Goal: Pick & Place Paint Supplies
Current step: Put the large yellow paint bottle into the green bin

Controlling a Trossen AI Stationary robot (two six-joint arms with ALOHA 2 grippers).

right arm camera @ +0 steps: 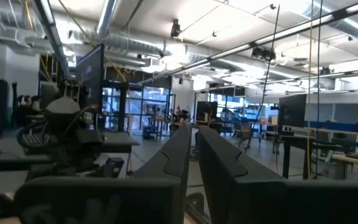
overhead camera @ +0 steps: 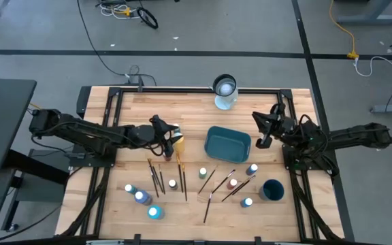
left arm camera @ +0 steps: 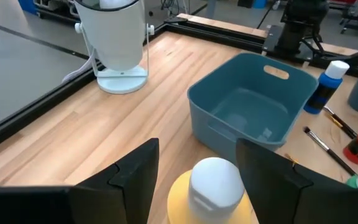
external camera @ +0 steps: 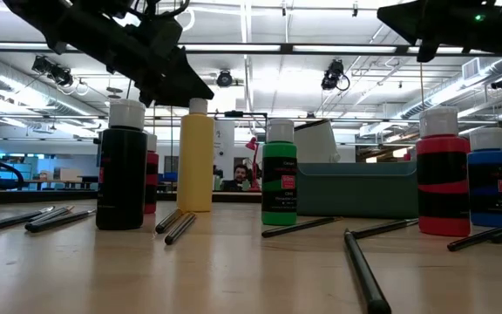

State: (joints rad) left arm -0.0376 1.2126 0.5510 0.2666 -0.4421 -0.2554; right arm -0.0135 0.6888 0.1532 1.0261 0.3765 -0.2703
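Surface: wooden table
Left gripper: fingers spread wide, either side of tall yellow bottle's white cap
Right gripper: fingers pressed together, holding nothing, raised

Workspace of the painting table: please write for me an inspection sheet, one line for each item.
Surface: wooden table inside a black frame.
Job's things: yellow bottle under the left gripper; small paint bottles and thin brushes scattered along the near half; the teal bin is empty.
Clutter: white-based jar at the far edge; dark cup on the right.
Grippers: left gripper open, its fingers on either side of the yellow bottle's cap, not yet closed; right gripper shut, raised, holding nothing.
Cables: several on the floor beyond the table.
Surroundings: a person far behind the table.
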